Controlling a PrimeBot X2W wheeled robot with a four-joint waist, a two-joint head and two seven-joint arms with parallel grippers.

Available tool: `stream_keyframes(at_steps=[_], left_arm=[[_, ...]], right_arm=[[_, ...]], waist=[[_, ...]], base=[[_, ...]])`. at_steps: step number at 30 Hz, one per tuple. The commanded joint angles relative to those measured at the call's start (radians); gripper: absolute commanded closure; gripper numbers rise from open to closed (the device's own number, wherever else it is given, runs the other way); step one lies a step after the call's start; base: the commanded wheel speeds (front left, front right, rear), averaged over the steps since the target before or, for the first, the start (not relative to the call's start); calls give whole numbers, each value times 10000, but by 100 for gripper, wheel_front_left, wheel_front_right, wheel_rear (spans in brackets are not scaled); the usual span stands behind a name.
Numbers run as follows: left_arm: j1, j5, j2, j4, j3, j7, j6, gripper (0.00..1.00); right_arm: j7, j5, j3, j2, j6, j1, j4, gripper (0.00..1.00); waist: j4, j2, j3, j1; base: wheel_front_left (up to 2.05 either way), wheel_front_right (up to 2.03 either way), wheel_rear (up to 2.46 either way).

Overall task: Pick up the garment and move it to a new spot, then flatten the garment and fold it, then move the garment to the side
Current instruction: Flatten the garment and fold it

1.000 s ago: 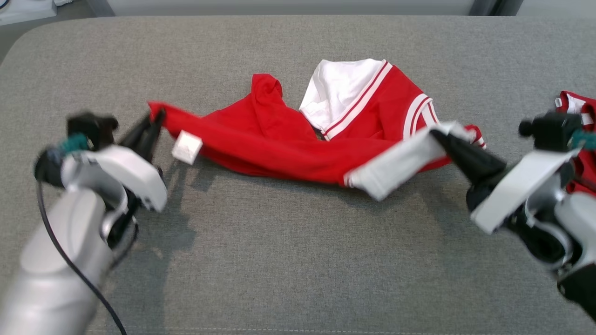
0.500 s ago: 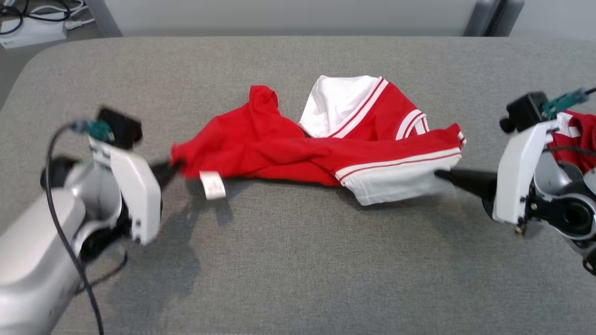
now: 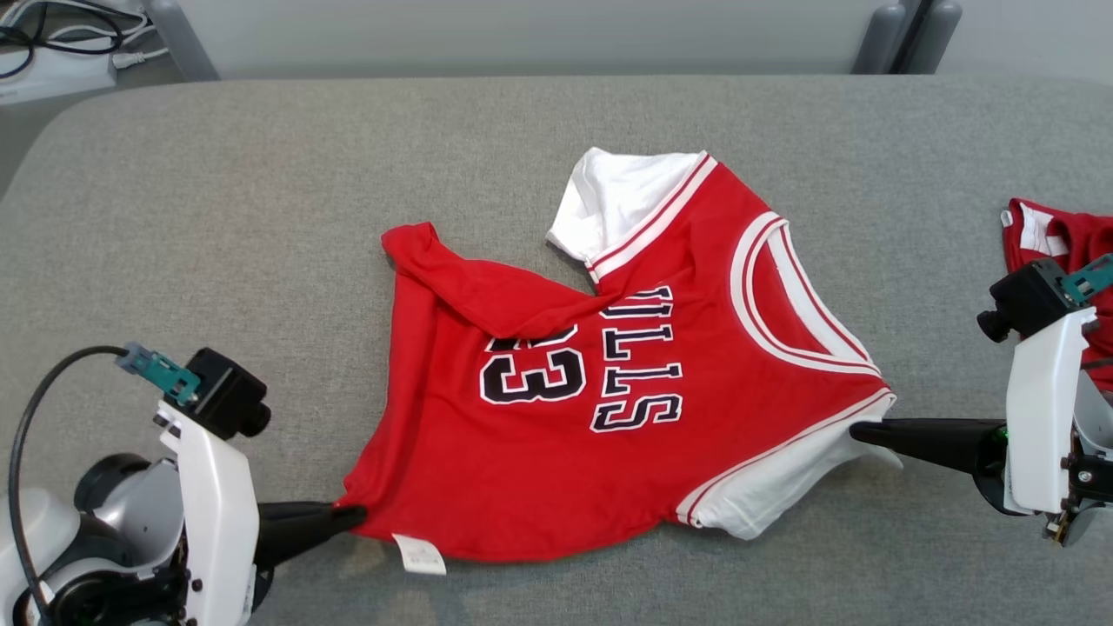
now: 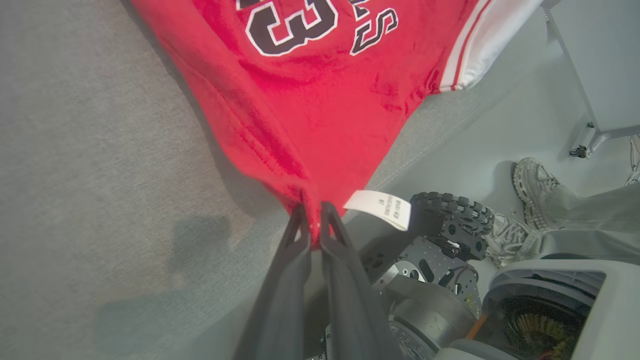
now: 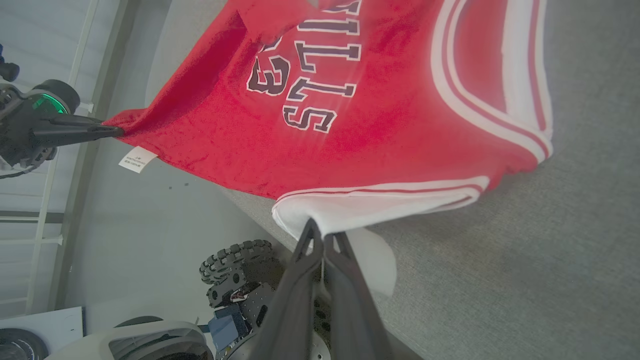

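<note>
Jersey has gone from a bunched red heap 1 s ago to mostly spread face up, 23 showing, at the near edge of the grey pad. Flattening looks unfinished, with the far left corner folded over. Left gripper is clamped on its hem corner and right gripper on its white sleeve, both lower in view than before.

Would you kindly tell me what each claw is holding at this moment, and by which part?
Both hold the red jersey: left claw pinches its hem corner beside the label, right claw its white sleeve edge.
</note>
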Motion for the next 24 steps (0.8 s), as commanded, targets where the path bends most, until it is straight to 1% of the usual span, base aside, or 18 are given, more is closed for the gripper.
stream_keyframes(at_steps=[1, 4, 6, 7, 9, 12, 13, 14, 15, 16, 17, 18, 19, 20, 21, 22, 23, 24], left_arm=[[-133, -155, 449, -288, 572, -31, 138, 100], [-18, -464, 282, -255, 522, 66, 299, 100], [-233, -477, -30, 84, 397, 265, 247, 100], [-466, -445, -295, 379, 390, 298, 243, 100], [-1181, -234, -929, 1158, 374, 368, 166, 100], [-2674, 175, -2182, 2850, 666, -70, 133, 100], [-3293, 376, -2575, 3468, 858, -401, 105, 100], [-4851, 1337, -3164, 4520, 1300, -1711, -66, 100], [-5713, 2085, -3362, 4998, 1570, -2844, -148, 100], [-6574, 2867, -3522, 5412, 1918, -4306, -208, 100], [-6574, 2867, -3522, 5412, 1918, -4306, -208, 100], [-7331, 3510, -3688, 5831, 2405, -5986, -224, 100], [-7920, 3859, -3906, 6291, 2833, -7365, -234, 100], [-8446, 4397, -3939, 6674, 2994, -8531, -251, 100], [-8855, 4608, -4036, 7028, 3230, -9098, -268, 100], [-9183, 4866, -4062, 7284, 3386, -9308, -288, 100], [-9393, 5114, -4079, 7437, 3484, -9388, -308, 100], [-9481, 5131, -4150, 7558, 3613, -9415, -329, 100]], right_arm=[[-213, 25, -166, -267, 2, 334, -279, 100], [-566, -303, -296, 45, 2, 355, -141, 100], [-713, -686, -317, 534, 2, 126, 407, 100], [-785, -900, -357, 869, 2, -102, 822, 100], [-1018, -1285, -574, 1751, 2, -812, 1891, 100], [-1596, -1779, -1162, 3321, 2, -2396, 3917, 100], [-1885, -2029, -1405, 3787, 2, -3098, 4589, 100], [-3112, -2687, -2133, 4587, 2, -4760, 5756, 100], [-4063, -3109, -2568, 4849, 2, -5684, 6196, 100], [-5194, -3490, -3077, 5098, 2, -6564, 6639, 100], [-5194, -3490, -3077, 5098, 2, -6564, 6639, 100], [-6162, -3800, -3462, 5292, 2, -7335, 6937, 100], [-7441, -4231, -3896, 5346, 2, -8073, 7219, 100], [-8106, -4363, -4118, 5534, 2, -8581, 7370, 100], [-8813, -4674, -4182, 5525, 2, -9036, 7352, 100], [-9175, -4805, -4250, 5538, 2, -9340, 7304, 100], [-9260, -4715, -4301, 5597, 2, -9469, 7284, 100], [-9179, -4657, -4216, 5579, 2, -9522, 7249, 100]], waist=[[-11, 0, 129, 0], [-11, 0, 544, 0], [-2, 0, 931, 0], [18, 0, 1177, 0], [49, 0, 1753, 0], [105, 0, 2684, 0], [107, 0, 2977, 0], [103, 0, 3488, 0], [81, 0, 3685, 0], [46, 0, 3787, 0], [46, 0, 3787, 0], [0, 0, 3813, 0], [-12, 0, 3767, 0], [-29, 0, 3663, 0], [-60, 0, 3553, 0], [-75, 0, 3430, 0], [-110, 0, 3306, 0], [-141, 0, 3218, 0]], base=[[0, 0, 0], [0, 0, 0], [0, 0, 0], [0, 0, 0], [0, 0, 0], [0, 0, 0], [0, 0, 0], [0, 0, 0], [0, 0, 0], [0, 0, 0], [0, 0, 0], [0, 0, 0], [0, 0, 0], [0, 0, 0], [0, 0, 0], [0, 0, 0], [0, 0, 0], [0, 0, 0]])
